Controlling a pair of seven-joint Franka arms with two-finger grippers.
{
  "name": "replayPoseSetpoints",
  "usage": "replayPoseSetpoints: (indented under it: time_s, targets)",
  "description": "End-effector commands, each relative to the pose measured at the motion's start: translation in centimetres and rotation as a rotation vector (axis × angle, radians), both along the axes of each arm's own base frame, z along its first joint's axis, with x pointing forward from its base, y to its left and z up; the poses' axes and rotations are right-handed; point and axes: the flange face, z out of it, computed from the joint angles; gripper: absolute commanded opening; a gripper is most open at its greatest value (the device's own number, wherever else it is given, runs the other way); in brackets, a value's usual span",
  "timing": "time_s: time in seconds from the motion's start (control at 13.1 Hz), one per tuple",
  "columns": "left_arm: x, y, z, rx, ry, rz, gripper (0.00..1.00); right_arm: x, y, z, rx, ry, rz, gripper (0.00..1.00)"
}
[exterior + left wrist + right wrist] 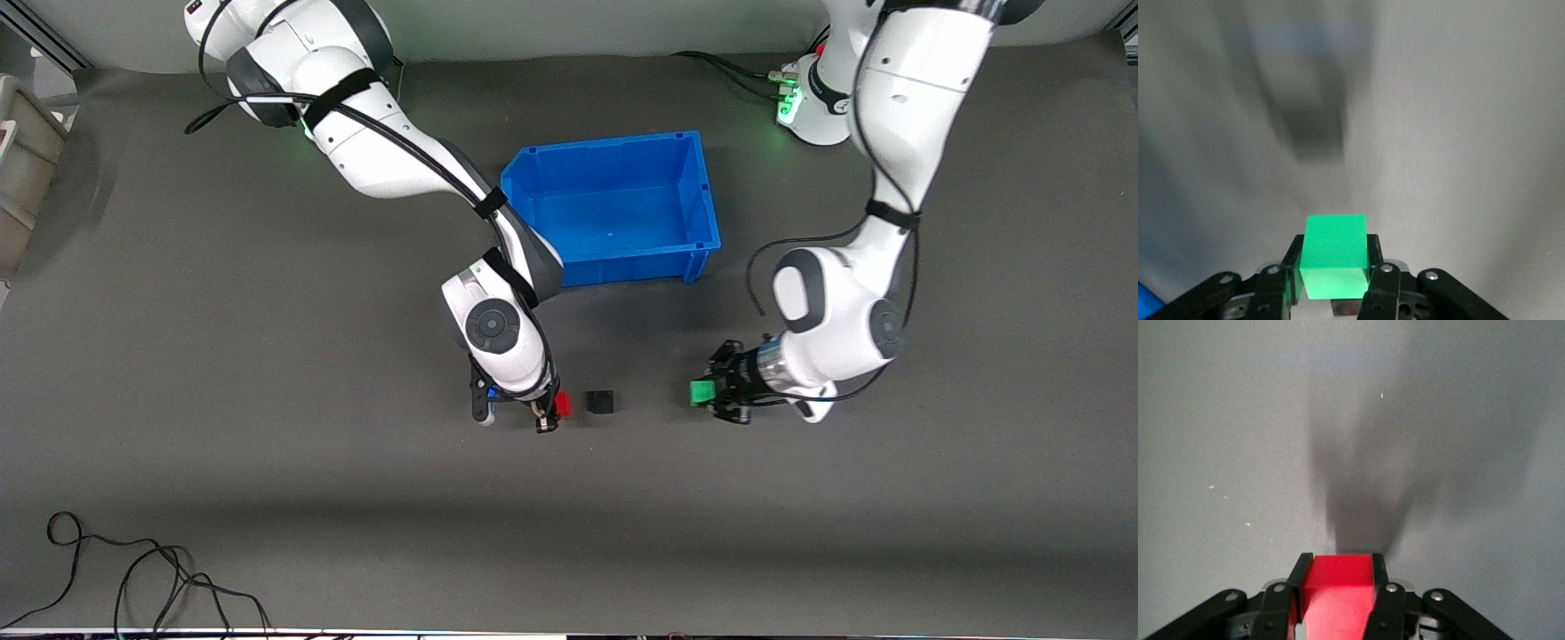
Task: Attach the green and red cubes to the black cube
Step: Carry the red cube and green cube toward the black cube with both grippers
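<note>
The black cube (pixel 600 402) sits on the grey mat between my two grippers. My right gripper (pixel 556 407) is low over the mat beside it, toward the right arm's end, shut on the red cube (pixel 562 404); a small gap separates red from black. The right wrist view shows the red cube (pixel 1338 590) clamped between the fingers. My left gripper (pixel 711 393) is low over the mat toward the left arm's end, shut on the green cube (pixel 702 392), farther from the black cube. The left wrist view shows the green cube (pixel 1335 257) between the fingers, with a blurred dark shape (pixel 1318 133) ahead of it.
An open blue bin (pixel 613 147) stands on the mat farther from the front camera than the cubes. Loose black cables (pixel 133 578) lie near the front edge at the right arm's end. A grey box (pixel 22 169) sits at that end's edge.
</note>
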Motion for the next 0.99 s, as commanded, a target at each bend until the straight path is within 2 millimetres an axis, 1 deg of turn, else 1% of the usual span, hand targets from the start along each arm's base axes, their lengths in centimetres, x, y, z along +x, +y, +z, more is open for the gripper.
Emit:
replayPoseSetpoints:
  time_s: [0.0,0.23,0.38,0.46,0.54,0.61,0.84,0.92]
  targets:
    - [1.3,-5.3,-1.2,-0.015,0.013,0.051,0.11,-0.2,1.6,-0.1,-0.001,-0.032,-0.022,0.0]
    - [0.5,-7.8,-2.3,-0.001,-0.005,0.092,0.11,-0.3,2.4,-0.3,0.012,-0.045,-0.034,0.0]
    - [0.3,-8.5,-2.7,-0.007,-0.001,0.092,0.11,-0.8,3.0,-0.7,0.012,-0.043,-0.027,0.0]
    - [0.0,-9.3,-2.9,-0.007,0.007,0.092,0.11,-0.8,3.0,-0.8,0.013,-0.045,-0.027,0.0]
    - [0.0,-9.6,-3.4,-0.003,0.023,0.114,0.11,-0.8,3.0,-0.8,0.014,-0.047,-0.027,0.0]
    - [0.1,-10.4,-3.4,-0.005,0.03,0.129,0.11,-0.8,2.9,-1.3,0.011,-0.044,-0.027,0.0]
    - [-0.4,-11.3,-3.9,-0.004,0.034,0.12,0.11,-0.6,2.8,-1.5,0.019,-0.057,-0.029,0.0]
    - [-0.4,-11.4,-4.2,-0.001,0.034,0.122,0.11,-0.6,2.8,-1.7,0.019,-0.057,-0.029,0.0]
